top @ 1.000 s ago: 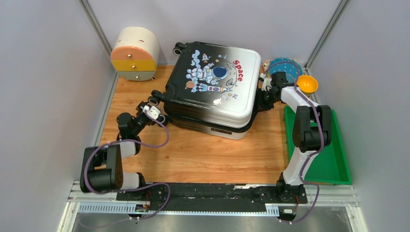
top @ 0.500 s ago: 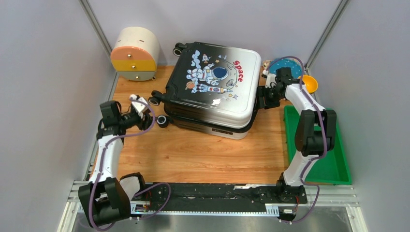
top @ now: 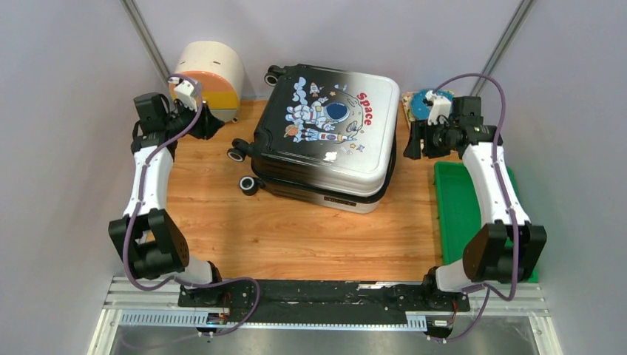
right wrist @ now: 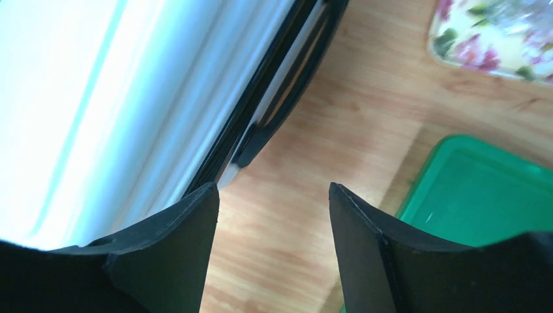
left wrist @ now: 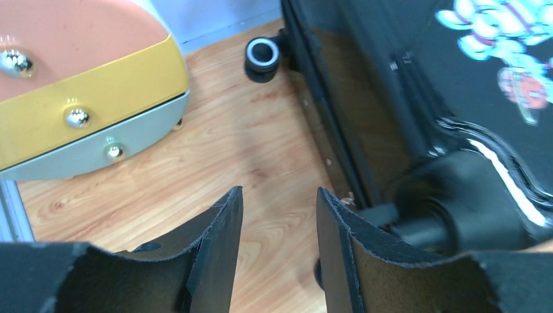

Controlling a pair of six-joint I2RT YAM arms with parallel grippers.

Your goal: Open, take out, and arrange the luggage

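We see the suitcase (top: 325, 140) lying flat, astronaut side up, on the tabletop (top: 296, 237), from its middle toward 12 o'clock. Our left jaws hang released and empty at its 10 o'clock, near the drawer box (top: 222, 70). Our right jaws, likewise released, sit at its 3 o'clock, near the green tray (top: 452, 214).

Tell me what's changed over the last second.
The left gripper left the wheel corner of the luggage and swung away toward the drawer box. The right gripper backed off its right edge. Both are open and empty. The luggage is unmoved and still shut.
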